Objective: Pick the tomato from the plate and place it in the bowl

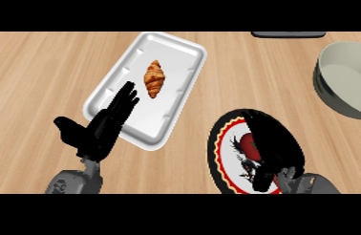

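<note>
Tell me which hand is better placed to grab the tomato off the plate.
Right. The right hand is already over the plate beside the tomato; the left hand rests open by the white tray.

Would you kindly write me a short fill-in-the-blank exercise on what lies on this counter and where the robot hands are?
1. The croissant lies on a white ____.
2. The right robot hand is over the patterned ____.
3. The left robot hand has its fingers ____.
4. The bowl stands at the view's ____ edge.

Missing words: tray; plate; straight; right.
</note>
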{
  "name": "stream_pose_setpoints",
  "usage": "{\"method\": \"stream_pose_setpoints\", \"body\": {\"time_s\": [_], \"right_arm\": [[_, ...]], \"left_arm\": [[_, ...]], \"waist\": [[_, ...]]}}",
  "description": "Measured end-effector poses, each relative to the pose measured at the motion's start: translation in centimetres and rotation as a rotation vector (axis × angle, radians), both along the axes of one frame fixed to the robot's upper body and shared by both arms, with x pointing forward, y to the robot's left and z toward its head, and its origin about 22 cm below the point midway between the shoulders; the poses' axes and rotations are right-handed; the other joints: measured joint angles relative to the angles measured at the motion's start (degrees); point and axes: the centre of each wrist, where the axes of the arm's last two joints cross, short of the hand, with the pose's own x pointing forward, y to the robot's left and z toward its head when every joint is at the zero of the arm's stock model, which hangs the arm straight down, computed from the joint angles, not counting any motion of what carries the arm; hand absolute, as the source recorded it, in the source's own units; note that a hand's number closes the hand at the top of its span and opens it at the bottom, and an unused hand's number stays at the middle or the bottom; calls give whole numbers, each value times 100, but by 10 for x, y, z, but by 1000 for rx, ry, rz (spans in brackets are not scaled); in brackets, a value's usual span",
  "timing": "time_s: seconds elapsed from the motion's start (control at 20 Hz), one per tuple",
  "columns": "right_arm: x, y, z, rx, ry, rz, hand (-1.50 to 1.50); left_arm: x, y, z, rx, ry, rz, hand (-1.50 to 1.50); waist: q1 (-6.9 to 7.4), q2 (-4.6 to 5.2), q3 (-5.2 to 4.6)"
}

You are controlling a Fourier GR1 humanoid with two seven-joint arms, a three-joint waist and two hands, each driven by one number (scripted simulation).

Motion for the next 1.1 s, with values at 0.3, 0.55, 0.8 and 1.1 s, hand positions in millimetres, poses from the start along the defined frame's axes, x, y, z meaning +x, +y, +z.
{"method": "stream_pose_setpoints", "body": {"time_s": [0.3, 0.55, 0.8, 1.1], "right_arm": [[3, -10, -7, -5, -7, -13, -150], [10, -12, -19, 5, -12, -20, -150], [11, -12, -37, 21, -21, -22, 150], [19, -15, -42, 43, -67, 55, 150]], "left_arm": [[-5, 11, 1, 3, -4, 1, 0], [-2, 7, 10, 4, -3, 3, 0], [1, 4, 3, 4, -9, 4, 0], [2, 5, 2, 11, -5, 2, 0]], "waist": [[2, -2, -1], [4, -1, 0], [1, -1, -1], [1, -10, -13]]}}
